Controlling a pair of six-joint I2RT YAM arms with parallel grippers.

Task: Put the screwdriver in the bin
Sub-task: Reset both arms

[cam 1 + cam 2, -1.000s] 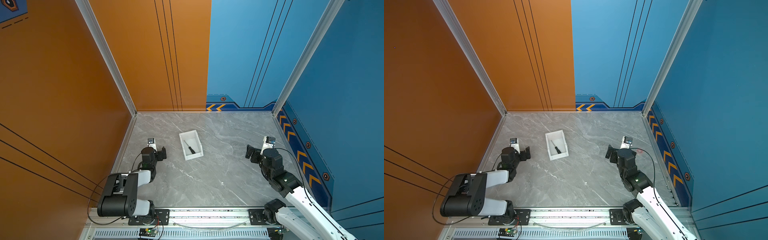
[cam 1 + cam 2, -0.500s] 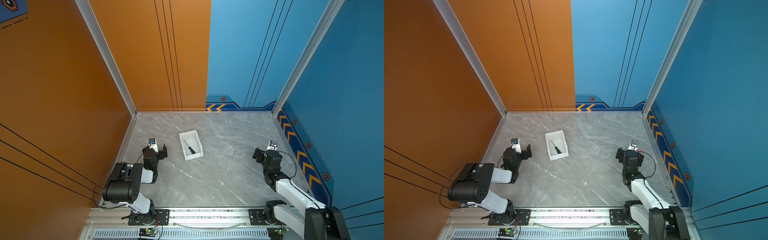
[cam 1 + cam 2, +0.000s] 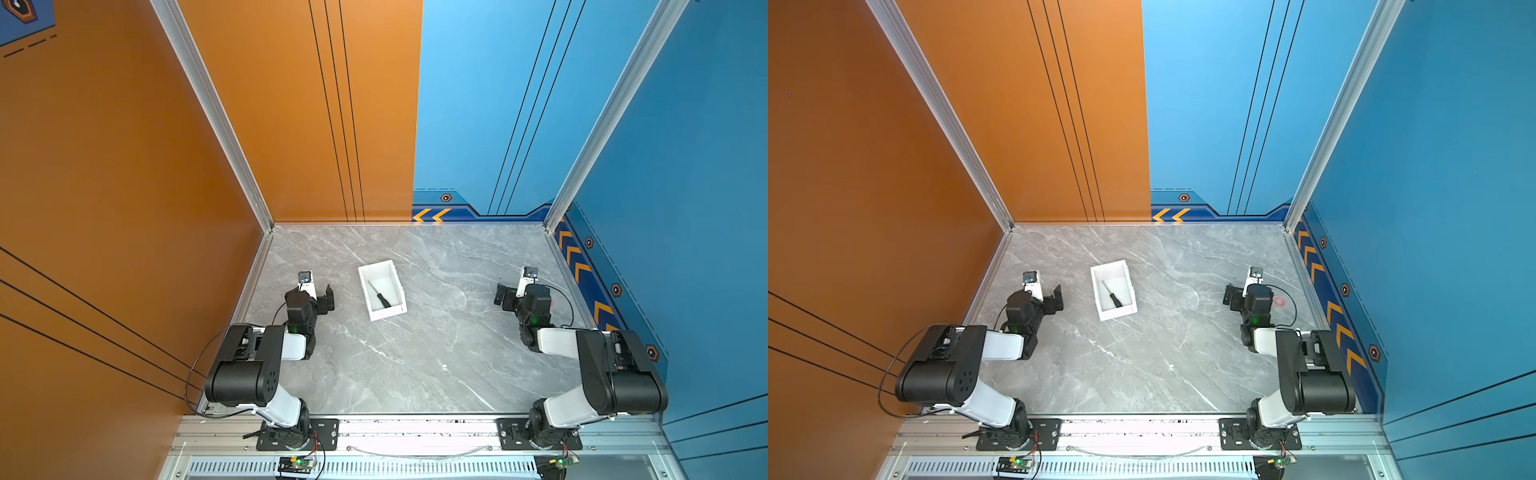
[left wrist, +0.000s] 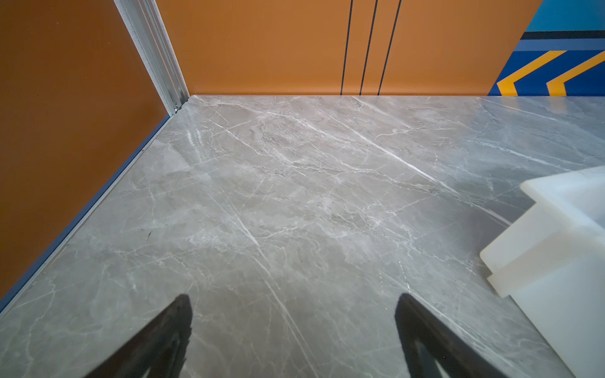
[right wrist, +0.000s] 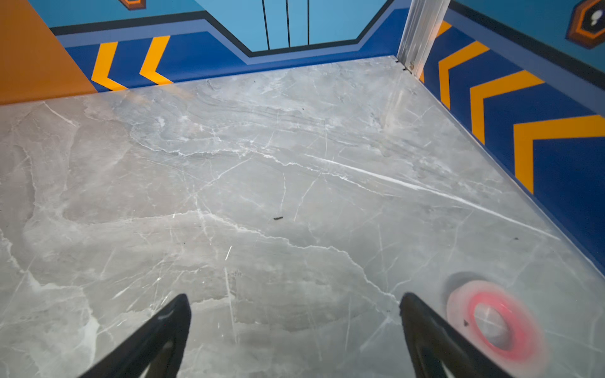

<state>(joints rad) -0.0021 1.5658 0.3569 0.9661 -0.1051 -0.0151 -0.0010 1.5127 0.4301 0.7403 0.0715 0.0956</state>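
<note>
Just left of the bin [image 3: 389, 313], the left gripper [image 3: 319, 293] sits low over the table, jaws spread and empty. The screwdriver [image 3: 379, 294] lies slantwise inside the bin, so the placing step looks done. Well right of the bin, the right gripper [image 3: 511, 293] is likewise released and empty; likely nothing remains but parking both arms clear.

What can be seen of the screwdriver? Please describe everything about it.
The screwdriver is small and slim: a black handle and a thin greyish shaft that looks like metal. It lies flat on the floor of the white bin, diagonal to its walls, handle nearer the robot, tip toward the far end. It is shorter than the bin. Only the bin touches it; nothing grips it. Its tip type is too small to tell.
</note>
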